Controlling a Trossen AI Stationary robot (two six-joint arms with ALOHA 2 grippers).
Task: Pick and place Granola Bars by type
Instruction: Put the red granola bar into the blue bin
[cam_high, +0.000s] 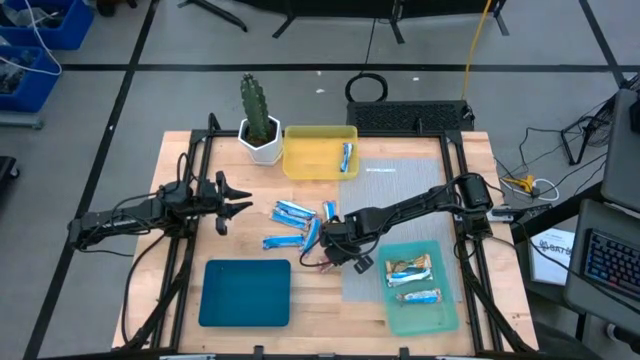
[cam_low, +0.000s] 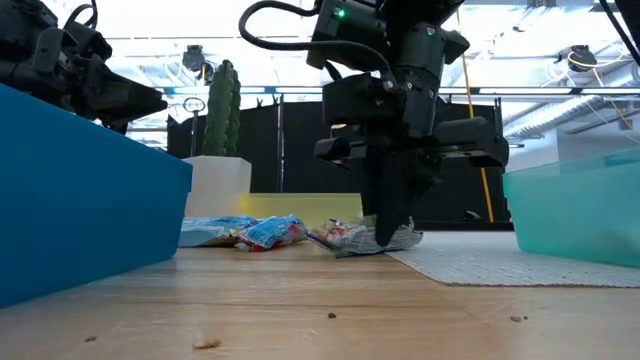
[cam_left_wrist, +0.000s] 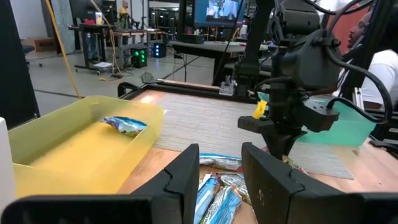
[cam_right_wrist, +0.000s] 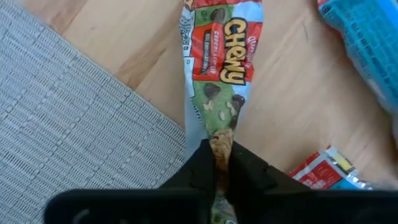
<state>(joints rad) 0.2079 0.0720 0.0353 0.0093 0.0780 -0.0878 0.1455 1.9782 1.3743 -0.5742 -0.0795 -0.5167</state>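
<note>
Right gripper (cam_right_wrist: 219, 163): fingers pinch the body of a chewy granola bar (cam_right_wrist: 222, 68) lying ahead on the counter (cam_right_wrist: 124, 37).
Handling: light, crinkly, slippery wrapper — grip firmly.
Left gripper (cam_high: 238, 199): fingers spread, idle.

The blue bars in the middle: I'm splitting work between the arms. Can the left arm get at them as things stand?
Probably yes. The left gripper is open and faces the blue bars across bare wood. The right gripper, shut on the Chewy bar, works close beside them and could crowd it.
</note>
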